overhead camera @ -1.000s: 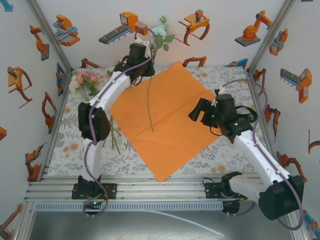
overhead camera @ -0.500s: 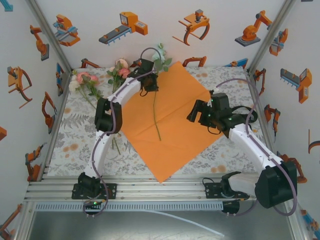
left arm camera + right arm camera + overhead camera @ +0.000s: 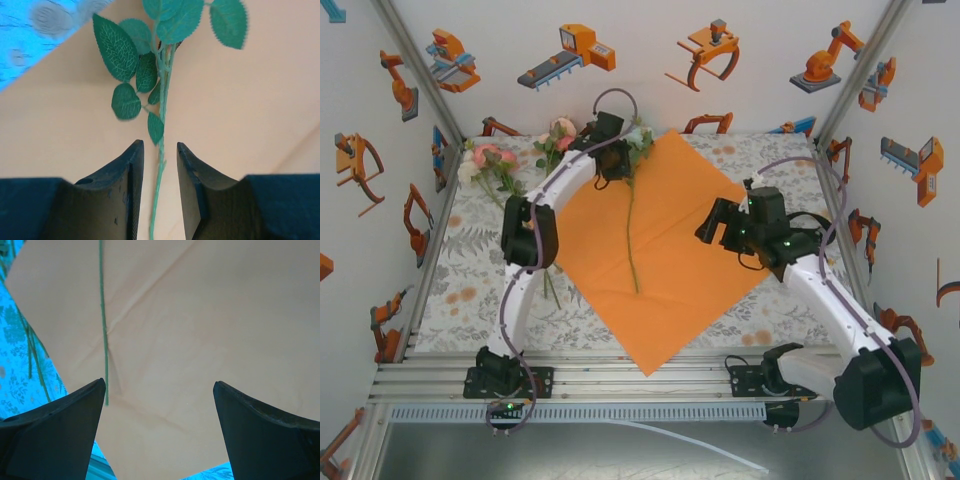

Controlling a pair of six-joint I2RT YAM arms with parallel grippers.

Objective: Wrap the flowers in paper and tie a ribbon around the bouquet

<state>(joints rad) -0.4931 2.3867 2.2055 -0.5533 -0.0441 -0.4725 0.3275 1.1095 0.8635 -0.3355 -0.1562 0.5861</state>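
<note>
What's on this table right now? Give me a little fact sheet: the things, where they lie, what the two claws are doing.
Surface: grey-and-orange floral tablecloth
Paper: large bright orange paper sheet, lying flat
On it: one long green-stemmed leafy artificial flower
Left gripper: open, straddling the stem
Right gripper: open wide over the paper, holding nothing
Spares: pink-and-white flower bunch, far left, off the paper
Wrapping: not yet begun

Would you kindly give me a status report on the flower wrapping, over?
Left claw open, straddling flower stem, not gripping. Right claw open, hovering over paper. Stem lies on paper; other flowers far left, off it. Nothing in the way.
</note>
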